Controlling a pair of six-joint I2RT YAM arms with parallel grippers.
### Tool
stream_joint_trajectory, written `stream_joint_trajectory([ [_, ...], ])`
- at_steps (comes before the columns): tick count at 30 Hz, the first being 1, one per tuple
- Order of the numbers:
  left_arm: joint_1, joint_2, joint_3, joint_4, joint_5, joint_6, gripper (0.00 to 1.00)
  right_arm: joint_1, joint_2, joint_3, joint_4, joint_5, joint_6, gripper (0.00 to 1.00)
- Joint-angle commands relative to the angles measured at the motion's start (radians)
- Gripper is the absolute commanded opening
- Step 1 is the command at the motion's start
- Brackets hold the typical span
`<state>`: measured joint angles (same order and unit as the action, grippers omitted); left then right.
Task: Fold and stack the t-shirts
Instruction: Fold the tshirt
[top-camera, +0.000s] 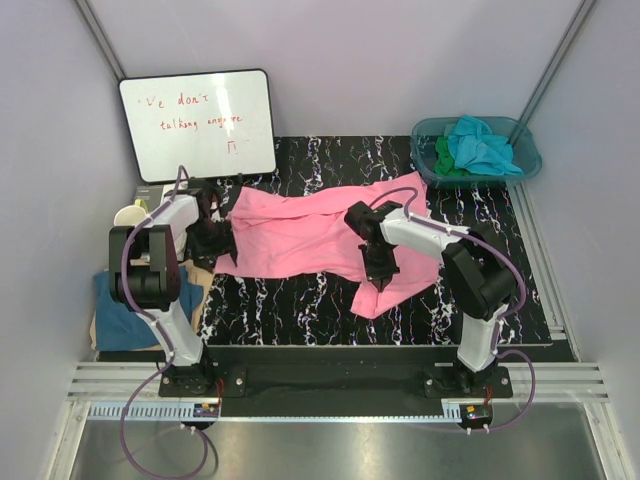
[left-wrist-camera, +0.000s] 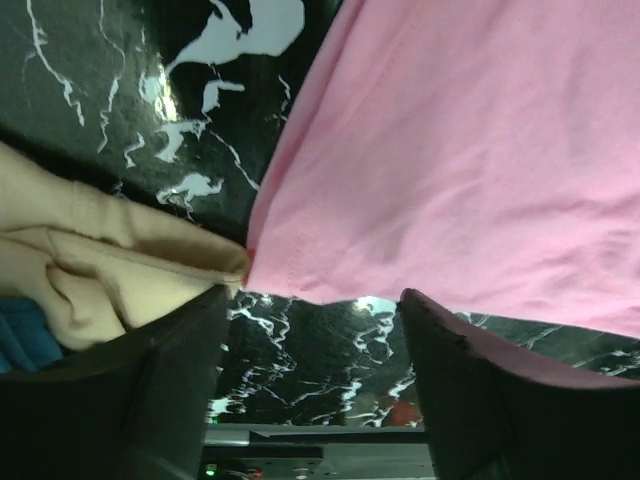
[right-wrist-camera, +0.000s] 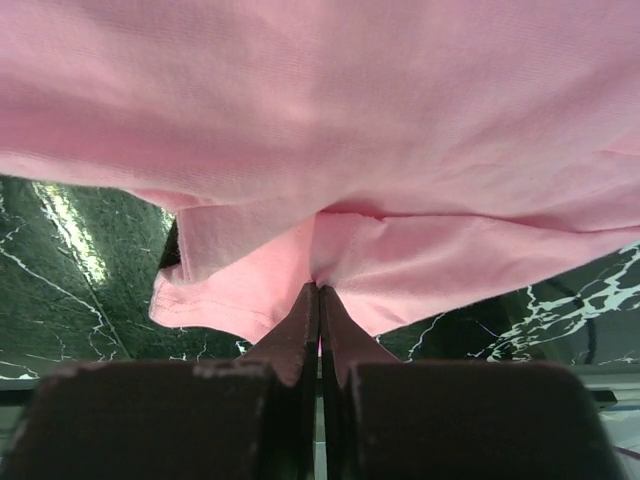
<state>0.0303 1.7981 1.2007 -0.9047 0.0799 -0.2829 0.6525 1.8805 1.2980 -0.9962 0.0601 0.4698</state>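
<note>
Pinching the pink t-shirt (top-camera: 300, 235) at its near edge between pressed-together fingers, the right gripper (right-wrist-camera: 320, 300) secures cloth spread across the worktop's (top-camera: 300, 310) middle, while the left gripper (left-wrist-camera: 315, 300), fingers spread, hovers at its left corner, presumably for a matching grasp.

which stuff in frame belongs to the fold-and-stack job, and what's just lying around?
Job: pink t-shirt, pinched by the right gripper; turquoise shirt and green shirt in the teal basin; blue cloth at left, likely a shirt.
Lying about: whiteboard, the teal basin itself, beige cloth of unclear kind.
</note>
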Motion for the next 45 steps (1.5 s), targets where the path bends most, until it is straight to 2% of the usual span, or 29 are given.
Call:
stream_joint_trajectory([
  [1, 0.003, 0.030, 0.043, 0.006, -0.003, -0.001, 0.41, 0.010, -0.089, 0.061, -0.042, 0.072, 0.001, 0.00],
  [2, 0.003, 0.036, 0.043, 0.006, -0.002, -0.002, 0.09, 0.012, -0.095, 0.072, -0.059, 0.092, 0.000, 0.00],
  [3, 0.003, 0.038, 0.045, 0.006, -0.003, -0.002, 0.00, 0.009, -0.101, 0.078, -0.068, 0.102, 0.003, 0.00],
  [12, 0.003, -0.065, 0.086, -0.022, 0.032, 0.019, 0.00, 0.009, -0.213, 0.096, -0.127, 0.184, 0.036, 0.00],
  [18, 0.003, -0.147, 0.108, -0.037, 0.047, 0.007, 0.00, 0.003, -0.296, 0.099, -0.153, 0.291, 0.053, 0.00],
  [22, 0.003, -0.140, 0.151, -0.036, 0.046, -0.009, 0.00, -0.028, -0.320, 0.107, -0.156, 0.384, 0.058, 0.00],
  [34, -0.007, 0.076, 0.473, -0.033, 0.104, -0.061, 0.00, -0.252, -0.241, 0.223, -0.025, 0.465, -0.111, 0.00],
  [40, -0.017, 0.211, 0.640, -0.049, 0.127, -0.076, 0.00, -0.324, -0.104, 0.359, 0.027, 0.466, -0.194, 0.00],
  [45, -0.020, 0.302, 0.704, -0.057, 0.121, -0.085, 0.00, -0.366, 0.015, 0.452, 0.067, 0.455, -0.215, 0.00],
])
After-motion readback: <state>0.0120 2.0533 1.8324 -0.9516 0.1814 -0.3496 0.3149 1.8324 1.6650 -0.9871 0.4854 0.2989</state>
